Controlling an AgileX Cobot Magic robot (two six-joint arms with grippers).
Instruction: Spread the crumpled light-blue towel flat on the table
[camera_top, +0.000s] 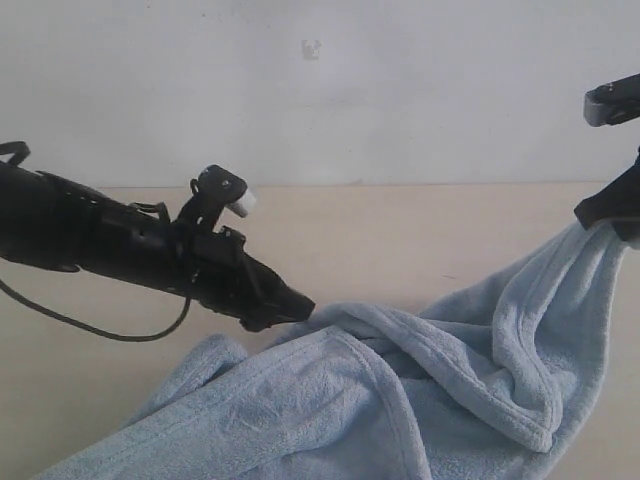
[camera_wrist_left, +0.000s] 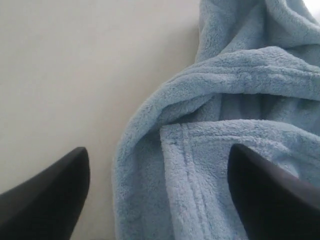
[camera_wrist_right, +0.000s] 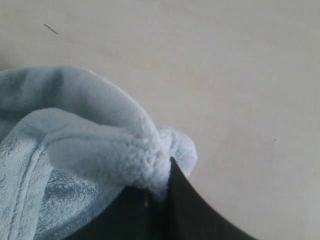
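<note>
The light-blue towel (camera_top: 400, 400) lies bunched in folds across the front of the table (camera_top: 400, 230), one end drawn up to the right. My right gripper (camera_top: 612, 225) is shut on that raised corner of the towel (camera_wrist_right: 125, 145), holding it above the table (camera_wrist_right: 240, 75). My left gripper (camera_top: 303, 305) hovers low over a folded hem at the towel's middle. In the left wrist view its dark fingers (camera_wrist_left: 50, 195) stand wide apart, one over bare table (camera_wrist_left: 75, 75), the other over the towel (camera_wrist_left: 210, 150). My left gripper (camera_wrist_left: 160, 165) is open, and nothing is pinched.
A white wall (camera_top: 320, 80) rises behind the table's far edge. Bare tabletop lies behind the towel. A black cable (camera_top: 90, 325) hangs under the left arm. The towel runs out of the exterior view at the bottom edge.
</note>
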